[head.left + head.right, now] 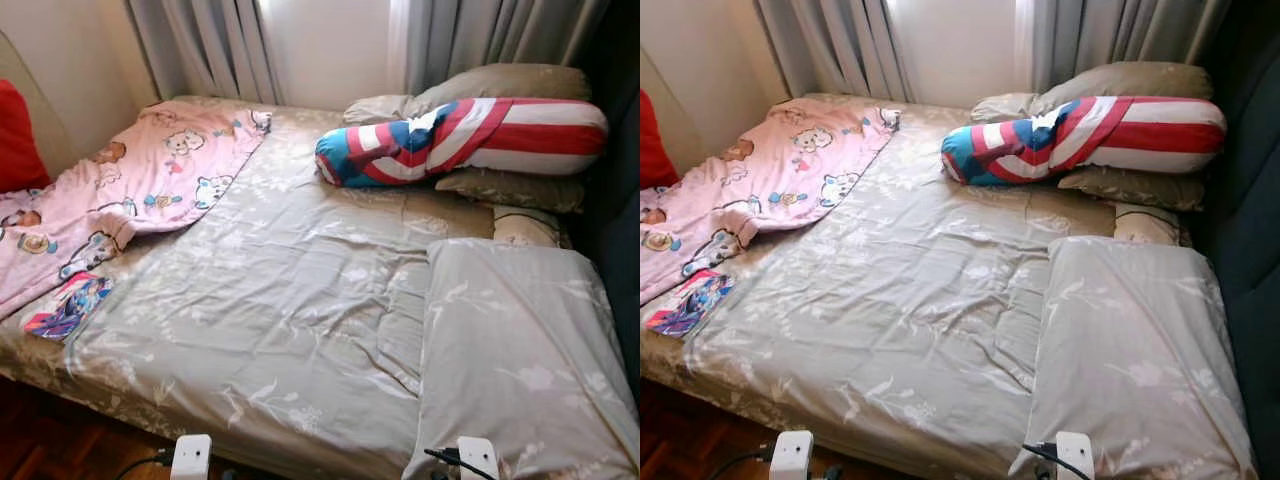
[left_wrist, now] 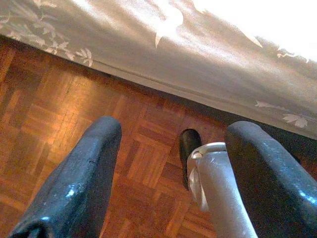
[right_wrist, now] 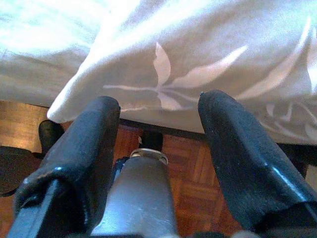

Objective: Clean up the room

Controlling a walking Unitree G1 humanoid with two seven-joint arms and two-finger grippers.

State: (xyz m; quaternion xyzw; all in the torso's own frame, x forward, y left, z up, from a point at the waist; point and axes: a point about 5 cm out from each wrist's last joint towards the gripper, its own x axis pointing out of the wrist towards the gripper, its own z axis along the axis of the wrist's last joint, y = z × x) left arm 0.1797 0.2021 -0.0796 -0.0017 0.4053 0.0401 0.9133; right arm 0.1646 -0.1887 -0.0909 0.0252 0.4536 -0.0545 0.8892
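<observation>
The soft pink cartoon-print blanket [image 1: 130, 190] lies rumpled across the far left of the bed [image 1: 300, 300], its length running toward the curtains, so the left gripper [image 2: 171, 163] looks nearer than the right gripper [image 3: 158, 144]. Both hang low over the parquet floor [image 2: 54, 114] at the bed's edge, fingers apart and holding nothing.

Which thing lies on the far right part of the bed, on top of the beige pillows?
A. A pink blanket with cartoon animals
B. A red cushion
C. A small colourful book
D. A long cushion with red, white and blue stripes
D. The striped cushion rests on the beige pillows by the curtain, while the pink blanket lies on the bed's left side.
</observation>
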